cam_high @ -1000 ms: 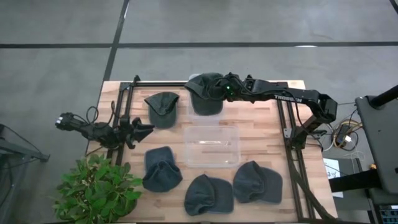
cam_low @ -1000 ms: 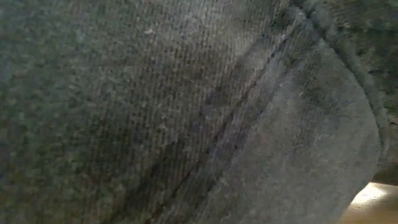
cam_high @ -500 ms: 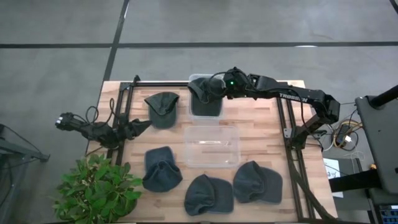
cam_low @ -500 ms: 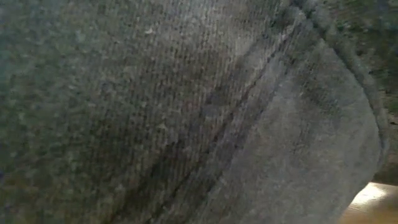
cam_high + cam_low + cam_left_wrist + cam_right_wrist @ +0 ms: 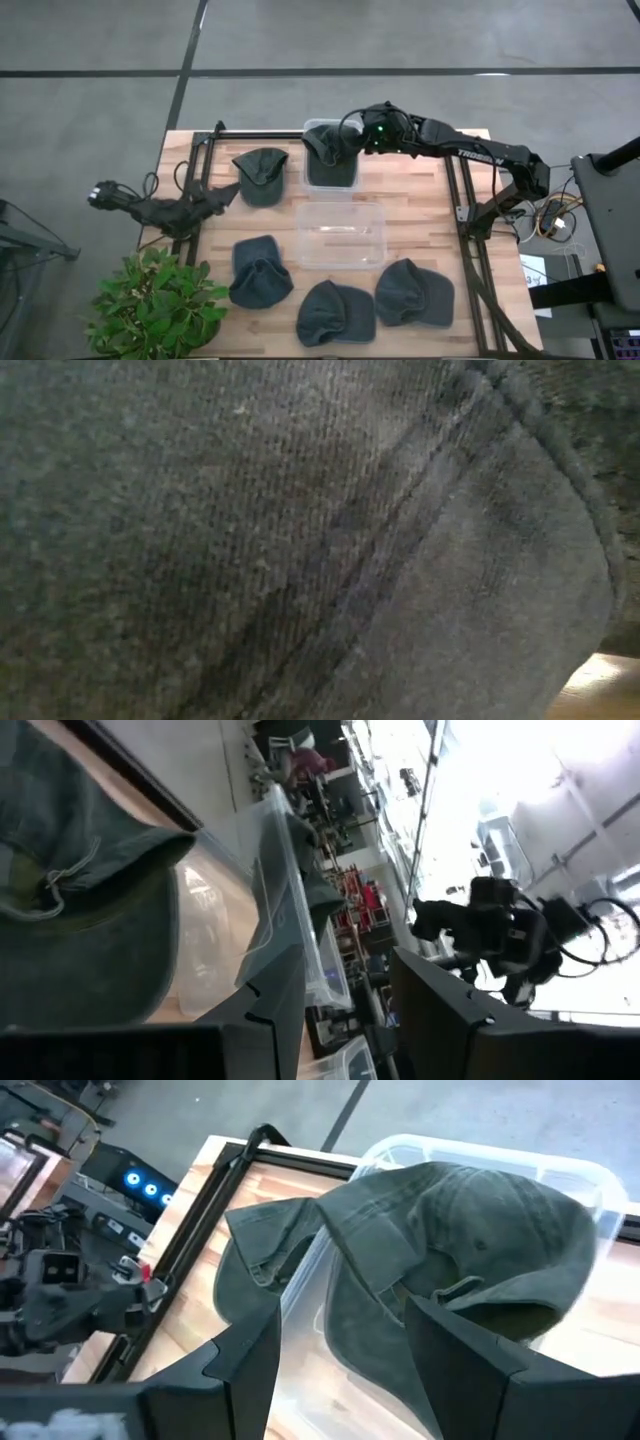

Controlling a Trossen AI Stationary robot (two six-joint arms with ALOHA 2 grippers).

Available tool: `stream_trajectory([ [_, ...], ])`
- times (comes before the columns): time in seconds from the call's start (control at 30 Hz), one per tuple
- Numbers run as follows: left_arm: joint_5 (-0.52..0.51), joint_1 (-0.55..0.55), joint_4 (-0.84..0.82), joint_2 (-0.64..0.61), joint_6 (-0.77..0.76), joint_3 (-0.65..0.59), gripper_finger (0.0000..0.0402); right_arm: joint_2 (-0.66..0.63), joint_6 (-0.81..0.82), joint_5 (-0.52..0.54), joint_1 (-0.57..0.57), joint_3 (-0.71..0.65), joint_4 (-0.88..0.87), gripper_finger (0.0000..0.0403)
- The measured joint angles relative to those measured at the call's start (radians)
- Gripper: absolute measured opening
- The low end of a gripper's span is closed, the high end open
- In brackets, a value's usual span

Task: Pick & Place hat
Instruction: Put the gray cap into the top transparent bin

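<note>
The right wrist view shows the hat overhanging its bin.

I work in a lab or workshop. My wooden table stands on a bare concrete floor, with electronics and cables alongside.

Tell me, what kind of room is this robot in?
Probably a robot lab or workshop: a wooden table on a bare concrete floor, with dark hats and a clear bin laid out for practice.
</note>
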Motion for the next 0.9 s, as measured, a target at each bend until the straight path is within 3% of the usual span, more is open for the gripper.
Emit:
stream_trajectory([
  [0.33, 0.046, 0.006, -0.018, 0.095, -0.171, 0.019, 0.0140, 0.000, 0.003, 0.011, 0.014, -0.003, 0.002, 0.0208],
  [0.53, 0.045, 0.016, -0.040, 0.158, -0.059, 0.138, 0.0140, 0.000, 0.003, 0.011, 0.014, -0.004, 0.002, 0.0208],
  [0.7, 0.043, 0.044, -0.223, 0.233, -0.003, 0.301, 0.0140, 0.000, 0.003, 0.011, 0.014, -0.005, 0.002, 0.0208],
  [0.9, 0.105, 0.113, -0.800, 0.372, -0.150, 0.541, 0.0140, 0.000, 0.003, 0.012, 0.014, -0.005, 0.007, 0.0208],
])
